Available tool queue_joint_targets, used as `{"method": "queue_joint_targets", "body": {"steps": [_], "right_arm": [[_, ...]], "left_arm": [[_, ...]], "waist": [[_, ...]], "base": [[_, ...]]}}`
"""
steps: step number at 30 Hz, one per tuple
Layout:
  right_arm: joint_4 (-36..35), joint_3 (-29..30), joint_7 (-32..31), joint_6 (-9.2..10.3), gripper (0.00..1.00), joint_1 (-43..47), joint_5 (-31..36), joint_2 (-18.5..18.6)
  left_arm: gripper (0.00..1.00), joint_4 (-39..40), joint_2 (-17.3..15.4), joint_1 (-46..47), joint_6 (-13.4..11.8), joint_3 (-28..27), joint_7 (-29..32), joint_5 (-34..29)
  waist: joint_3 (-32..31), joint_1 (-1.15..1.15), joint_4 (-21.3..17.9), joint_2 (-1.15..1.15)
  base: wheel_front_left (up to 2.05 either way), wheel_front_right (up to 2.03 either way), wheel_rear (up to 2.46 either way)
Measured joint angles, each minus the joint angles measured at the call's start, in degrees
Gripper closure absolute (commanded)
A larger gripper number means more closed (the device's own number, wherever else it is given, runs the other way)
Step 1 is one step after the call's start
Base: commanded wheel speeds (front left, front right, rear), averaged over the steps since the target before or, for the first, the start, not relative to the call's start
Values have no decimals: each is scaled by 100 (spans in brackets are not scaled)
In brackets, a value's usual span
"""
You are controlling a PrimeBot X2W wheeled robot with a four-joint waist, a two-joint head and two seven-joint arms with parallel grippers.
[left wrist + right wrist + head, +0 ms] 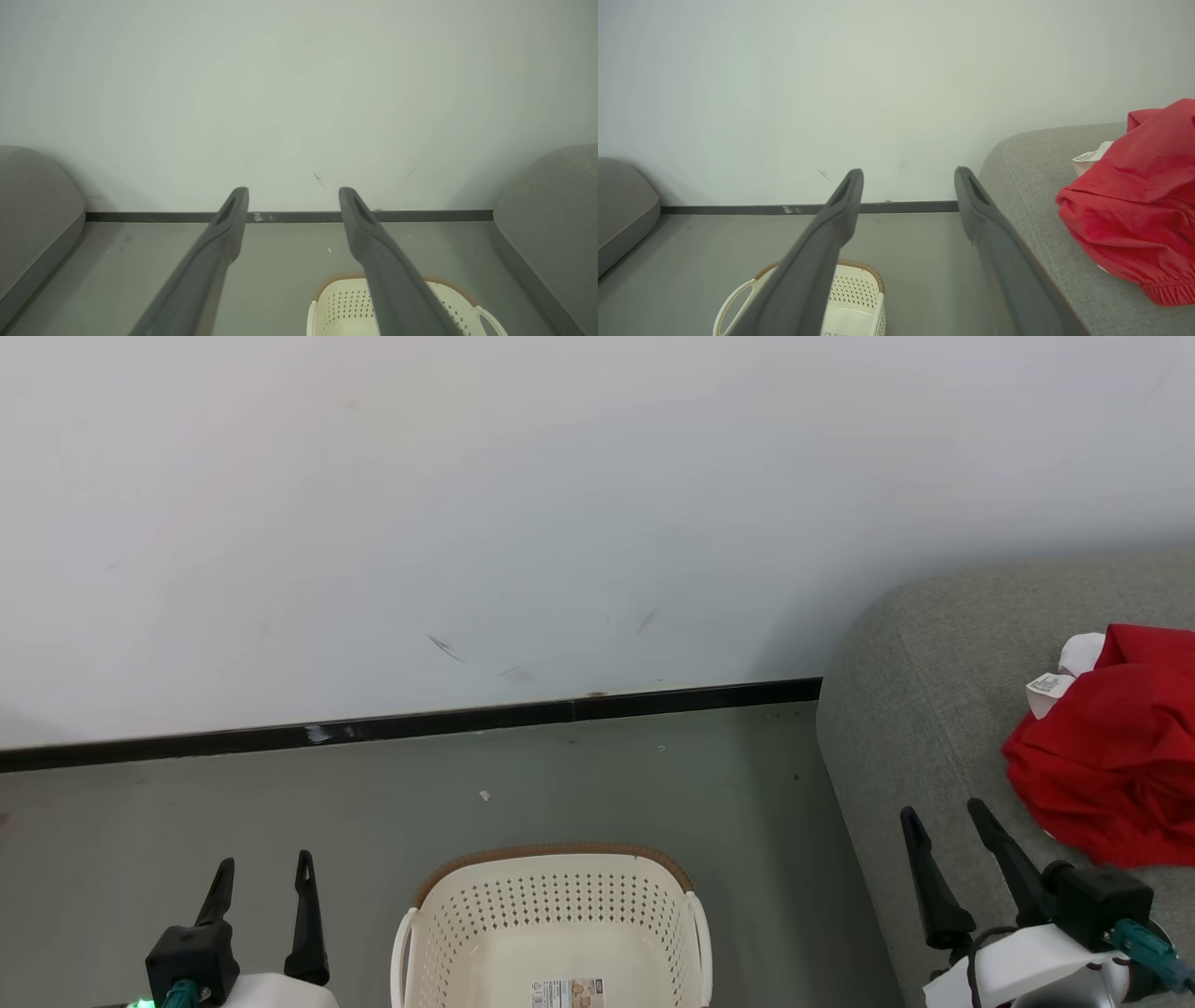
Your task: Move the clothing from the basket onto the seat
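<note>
Red clothing point(1111, 747) with a white tag lies bunched on the grey seat point(924, 691) at the right; the same clothing point(1134, 205) rests on the seat point(1027, 177) in the right wrist view. The cream basket point(555, 924) stands on the floor at bottom centre, and the part of its inside that shows holds only a bottom label. My left gripper point(263, 868) is open to the left of the basket. My right gripper point(945, 814) is open over the seat's front edge, left of the clothing. The basket point(345, 303) point(854, 298) sits low in both wrist views.
A white wall point(467, 523) with a black skirting strip point(411, 721) closes the back. Grey floor point(280, 793) lies between wall and basket. Another grey cushioned piece point(32, 210) stands at the far left in the wrist views.
</note>
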State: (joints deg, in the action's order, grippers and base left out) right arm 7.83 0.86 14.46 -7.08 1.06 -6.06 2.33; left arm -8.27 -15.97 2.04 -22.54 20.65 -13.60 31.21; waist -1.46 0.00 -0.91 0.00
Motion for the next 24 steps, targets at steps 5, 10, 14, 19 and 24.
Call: {"method": "queue_joint_targets", "body": {"steps": [5, 10, 14, 19, 24], "right_arm": [[-9, -4, 0, 0, 0, 21, -11, 0], [-15, -20, 0, 0, 0, 25, -47, 0], [132, -30, -10, 3, 100, 101, -47, -37], [350, -51, -18, 3, 100, 293, -76, -87], [325, -110, -18, 3, 100, 319, -386, -87]], "left_arm": [[0, -19, -26, 81, 0, 31, 42, -41], [0, -23, -37, 174, 0, 76, 101, -67], [100, -142, 74, 145, 0, 126, 143, -65], [100, -290, 277, -86, 8, 197, 188, -2], [100, -253, 304, -85, 111, 59, 256, 285]], "waist": [[9, 0, 4, 0], [21, 0, 16, 0], [26, 0, 20, 0], [28, 0, 21, 0], [36, 0, 24, 0]], "base": [[0, 0, 0], [0, 0, 0], [0, 0, 0], [0, 0, 0], [0, 0, 0]]}}
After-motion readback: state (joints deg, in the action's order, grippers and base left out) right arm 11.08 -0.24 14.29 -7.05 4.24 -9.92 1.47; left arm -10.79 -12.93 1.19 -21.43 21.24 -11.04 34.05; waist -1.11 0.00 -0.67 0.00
